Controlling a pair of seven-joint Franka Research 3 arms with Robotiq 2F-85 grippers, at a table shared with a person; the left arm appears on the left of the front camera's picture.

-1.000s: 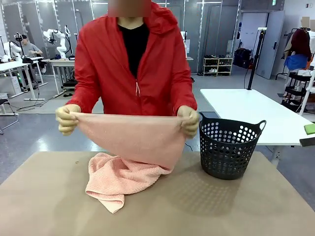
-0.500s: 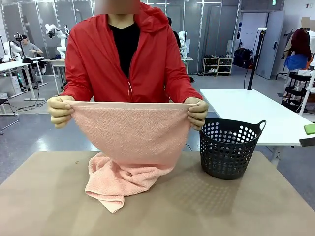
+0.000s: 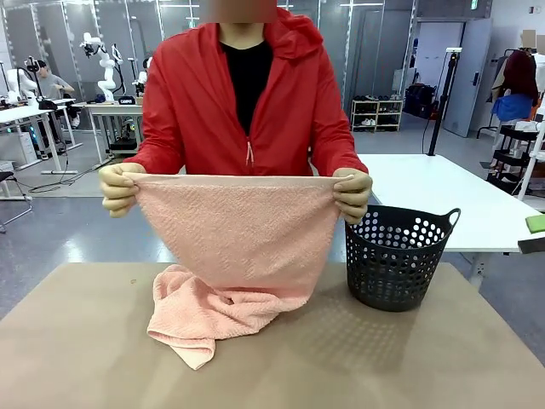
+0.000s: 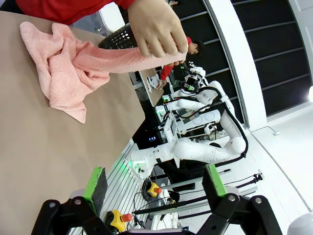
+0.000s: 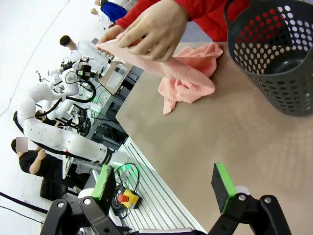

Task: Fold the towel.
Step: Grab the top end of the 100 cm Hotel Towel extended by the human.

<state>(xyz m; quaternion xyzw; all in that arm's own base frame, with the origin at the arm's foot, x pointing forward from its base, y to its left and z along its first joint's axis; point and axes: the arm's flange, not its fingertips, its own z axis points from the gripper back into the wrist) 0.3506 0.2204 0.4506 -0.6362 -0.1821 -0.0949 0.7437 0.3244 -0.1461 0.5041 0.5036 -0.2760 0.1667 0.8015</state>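
A person in a red jacket holds the pale pink towel (image 3: 238, 230) stretched by its top edge between both hands (image 3: 117, 188), above the far side of the brown table (image 3: 358, 358). Its lower part lies bunched on the table (image 3: 200, 319). The left wrist view shows the towel (image 4: 63, 73) far off, with a hand gripping it, and my left gripper (image 4: 154, 183) open and empty. In the right wrist view the towel (image 5: 188, 73) hangs from a hand, and my right gripper (image 5: 164, 183) stands open, well short of it over the table.
A dark perforated basket (image 3: 396, 256) stands on the table right of the towel, also seen as the basket (image 5: 274, 54) in the right wrist view. The near half of the table is bare. A white table (image 3: 443, 196) stands behind at right.
The person has raised and widened the towel's top edge, then shifted it slightly to the right. Both grippers stay open.
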